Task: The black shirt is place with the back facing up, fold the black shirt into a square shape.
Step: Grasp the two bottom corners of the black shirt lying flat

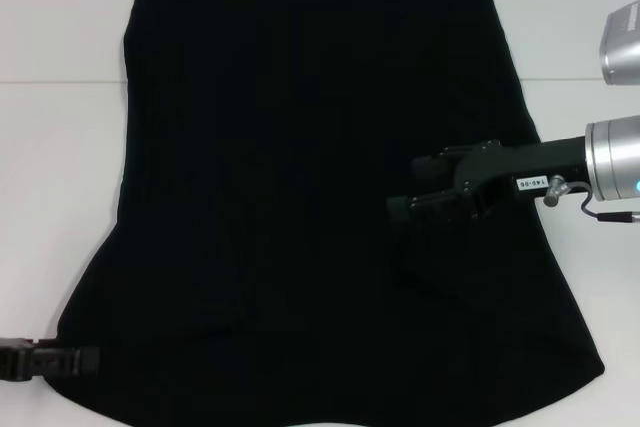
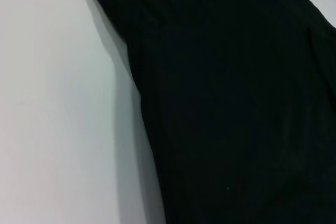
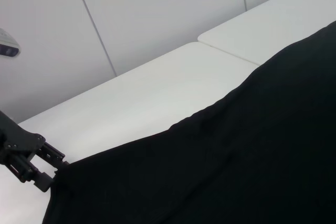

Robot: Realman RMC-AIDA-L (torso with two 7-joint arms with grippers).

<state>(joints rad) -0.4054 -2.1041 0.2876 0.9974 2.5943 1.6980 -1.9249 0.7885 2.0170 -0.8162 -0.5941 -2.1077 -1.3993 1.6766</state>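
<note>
Large plain matte black fabric shirt lies flat on the white table, covering most of the head view; long axis runs 12–6 o'clock, narrower at 12, flaring toward 6.

Right gripper reaches in from 3 o'clock, over the shirt's right half, pointing toward 9. Fingers spread with a gap between them, nothing pinched; contact with the cloth cannot be told. A raised wrinkle runs just below it toward 6.

Left gripper at 8 o'clock, at the shirt's lower-left corner, touching or just beside the hem; fingers open.

Judgement: the right arm is nearer the fabric's middle, the left nearer a corner. The fold is not yet begun. Bare table lies open at 9 and 3 o'clock; the hem at 6 runs out of view.
</note>
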